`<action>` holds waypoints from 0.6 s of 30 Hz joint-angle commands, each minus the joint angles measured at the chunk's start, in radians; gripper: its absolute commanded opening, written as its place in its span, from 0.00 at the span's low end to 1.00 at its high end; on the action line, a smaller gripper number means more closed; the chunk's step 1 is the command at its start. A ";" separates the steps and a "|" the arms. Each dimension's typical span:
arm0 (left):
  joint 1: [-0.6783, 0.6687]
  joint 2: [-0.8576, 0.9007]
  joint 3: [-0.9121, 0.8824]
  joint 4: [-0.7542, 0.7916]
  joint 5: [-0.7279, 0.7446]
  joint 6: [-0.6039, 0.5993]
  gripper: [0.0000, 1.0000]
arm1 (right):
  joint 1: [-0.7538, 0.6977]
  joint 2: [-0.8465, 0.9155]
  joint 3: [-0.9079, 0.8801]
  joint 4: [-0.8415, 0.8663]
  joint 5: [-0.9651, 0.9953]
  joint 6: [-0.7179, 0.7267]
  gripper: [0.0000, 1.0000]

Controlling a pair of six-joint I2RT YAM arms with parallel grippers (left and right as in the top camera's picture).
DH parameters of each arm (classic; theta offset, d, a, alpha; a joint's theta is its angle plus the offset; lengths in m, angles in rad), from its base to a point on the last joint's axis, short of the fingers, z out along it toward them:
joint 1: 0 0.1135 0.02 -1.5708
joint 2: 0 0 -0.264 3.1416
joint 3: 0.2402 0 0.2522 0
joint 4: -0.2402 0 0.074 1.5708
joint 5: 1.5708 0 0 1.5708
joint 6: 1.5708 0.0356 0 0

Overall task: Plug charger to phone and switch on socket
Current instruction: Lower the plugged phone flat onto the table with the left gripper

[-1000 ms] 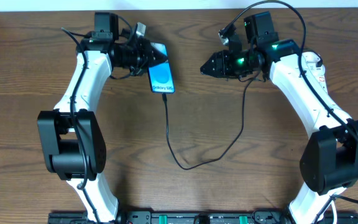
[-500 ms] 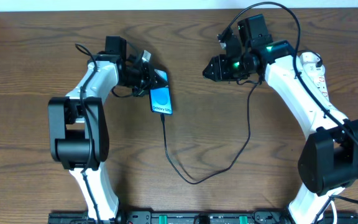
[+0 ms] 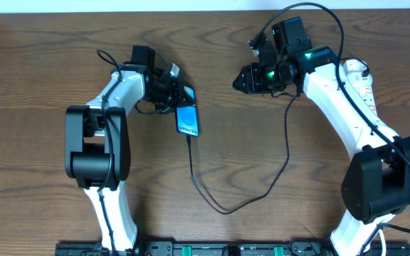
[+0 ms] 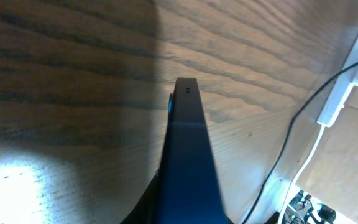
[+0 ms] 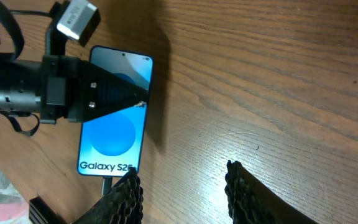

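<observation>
Phone, a flat dark-edged smartphone with a blue screen [image 3: 186, 119], has crept slightly nearer the robot's base in the last second, with the left claw [image 5: 129, 102] clamped across its top end. The thin black charger cable [image 3: 193, 167] sits in the phone's lower end, so plugging looks done. Right of the phone, the right claw [image 5: 180, 175] hangs with fingers apart. The left wrist view shows the white power-strip socket [image 4: 337, 99] and its red switch plainly.

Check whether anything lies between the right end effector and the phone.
Nothing visible does: only bare table separates the right end effector from the phone. The left end effector sits over the phone's top end.
</observation>
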 commanded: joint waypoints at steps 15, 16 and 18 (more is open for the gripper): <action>-0.027 0.068 0.002 0.009 -0.006 0.023 0.08 | 0.007 -0.012 0.007 -0.005 0.016 -0.013 0.43; -0.027 0.068 0.002 0.009 -0.006 0.023 0.10 | 0.007 -0.012 0.007 -0.005 0.016 -0.013 0.43; -0.028 0.068 0.002 0.009 -0.006 0.023 0.14 | 0.007 -0.012 0.007 -0.005 0.016 -0.013 0.43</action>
